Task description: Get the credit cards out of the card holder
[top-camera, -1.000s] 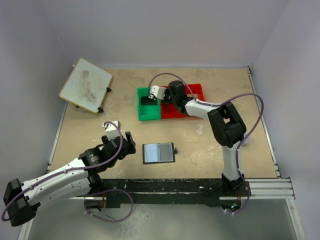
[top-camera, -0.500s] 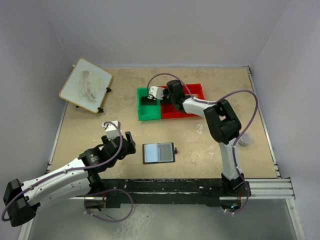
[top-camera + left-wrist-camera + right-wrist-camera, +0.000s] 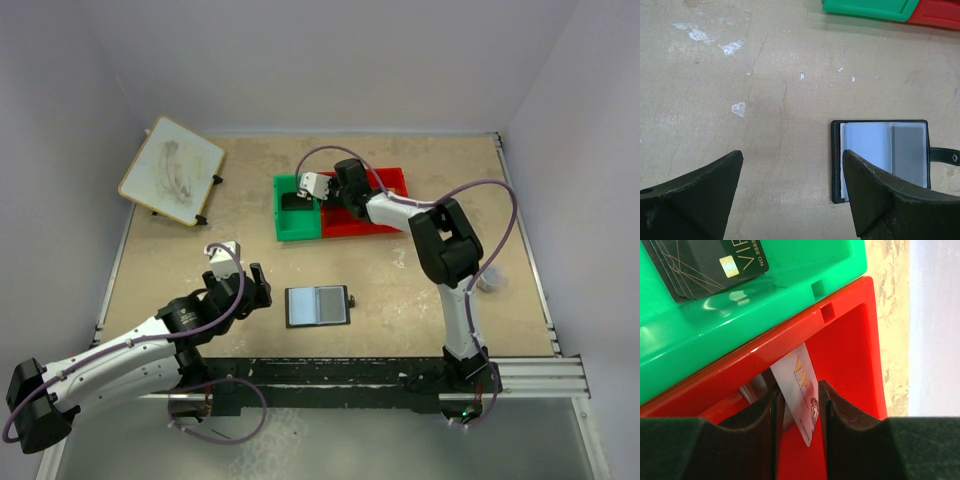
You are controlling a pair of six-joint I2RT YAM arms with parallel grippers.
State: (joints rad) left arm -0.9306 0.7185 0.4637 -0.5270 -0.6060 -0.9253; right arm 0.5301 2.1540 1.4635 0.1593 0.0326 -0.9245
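**Over the bins: right gripper opens around a card, holder lies open up front**

Up at the back of the table (image 3: 400,290), the right gripper (image 3: 799,400) hangs over the red bin (image 3: 850,350), right by the wall it shares with the green bin (image 3: 765,305). Its fingers (image 3: 840,415) are opening around a pale card (image 3: 801,385) with "VIP" printed on it. The card stands on edge between them, with its lower end inside the red bin. A fanned stack of dark credit cards (image 3: 710,265) lies flat in the green bin; the top one shows a gold chip.

Nearer the arm bases, the card holder (image 3: 880,160) lies opened flat on the table, well apart from both bins. It's pale inside, with a greyer pocket on one half and its little black tab sticking out to the side. Can't tell whether anything's in the slots.

The left gripper (image 3: 792,157) hovers just beside the holder with its jaws spread wide and nothing between them.

A scuffed white board (image 3: 172,170) sits in the far left corner.
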